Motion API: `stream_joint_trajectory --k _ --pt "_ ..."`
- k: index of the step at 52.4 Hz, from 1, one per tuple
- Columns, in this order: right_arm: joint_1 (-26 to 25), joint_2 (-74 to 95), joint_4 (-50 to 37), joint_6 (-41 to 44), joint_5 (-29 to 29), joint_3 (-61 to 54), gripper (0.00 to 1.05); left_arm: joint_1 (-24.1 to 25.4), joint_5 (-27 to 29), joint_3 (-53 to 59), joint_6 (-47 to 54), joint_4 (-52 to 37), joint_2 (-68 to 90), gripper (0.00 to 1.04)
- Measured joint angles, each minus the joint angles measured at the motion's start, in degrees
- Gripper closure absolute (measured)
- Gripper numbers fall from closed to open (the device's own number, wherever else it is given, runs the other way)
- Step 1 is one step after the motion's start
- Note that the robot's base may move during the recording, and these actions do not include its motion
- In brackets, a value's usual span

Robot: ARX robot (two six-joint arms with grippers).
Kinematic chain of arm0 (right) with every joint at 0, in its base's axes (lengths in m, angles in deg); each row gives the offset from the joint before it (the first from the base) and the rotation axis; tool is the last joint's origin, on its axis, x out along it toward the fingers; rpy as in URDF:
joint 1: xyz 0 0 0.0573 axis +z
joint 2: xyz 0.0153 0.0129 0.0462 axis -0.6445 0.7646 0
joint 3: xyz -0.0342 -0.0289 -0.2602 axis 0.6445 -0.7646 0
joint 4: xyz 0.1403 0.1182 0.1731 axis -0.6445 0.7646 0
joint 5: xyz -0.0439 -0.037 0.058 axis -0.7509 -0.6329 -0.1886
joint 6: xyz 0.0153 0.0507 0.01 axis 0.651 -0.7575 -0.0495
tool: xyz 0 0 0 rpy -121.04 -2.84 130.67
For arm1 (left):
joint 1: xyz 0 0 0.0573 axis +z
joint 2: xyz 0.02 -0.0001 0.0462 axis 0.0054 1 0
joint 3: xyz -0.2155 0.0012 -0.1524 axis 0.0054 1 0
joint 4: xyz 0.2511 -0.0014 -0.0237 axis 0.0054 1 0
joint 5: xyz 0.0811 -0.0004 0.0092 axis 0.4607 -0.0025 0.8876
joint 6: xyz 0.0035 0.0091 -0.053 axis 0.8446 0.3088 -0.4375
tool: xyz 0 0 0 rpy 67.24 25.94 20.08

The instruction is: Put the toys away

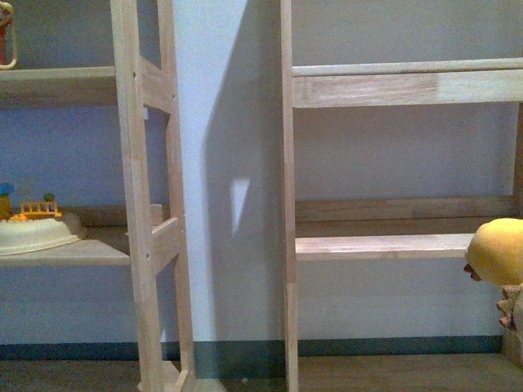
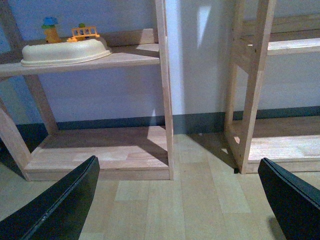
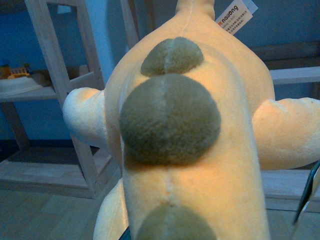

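The plush toy [image 3: 200,150] fills the right wrist view: a plump orange-yellow body with olive-grey round bumps down its back, stubby limbs out to both sides and a white tag [image 3: 234,17]. My right gripper is shut on it. The plush hides most of the gripper, and only a dark finger [image 3: 306,197] shows beside it. In the front view the plush toy [image 1: 497,249] pokes in at the right edge, level with the right rack's middle shelf [image 1: 380,245]. My left gripper [image 2: 175,210] hangs open over the wooden floor with nothing between its black fingers [image 2: 55,205].
Two light wooden racks stand against a pale wall with a gap between them. The left rack's middle shelf [image 1: 98,249] carries a cream tub [image 1: 37,235] with small colourful plastic pieces. Low bottom shelves [image 2: 100,150] sit just above the floor.
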Motion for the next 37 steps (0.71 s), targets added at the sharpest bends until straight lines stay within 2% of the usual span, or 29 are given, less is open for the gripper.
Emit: stream_joint_trajectory --k 37 --pt "0.0 0.0 0.0 0.0 0.1 0.0 0.97 0.0 0.0 0.0 0.0 0.0 0.0 0.06"
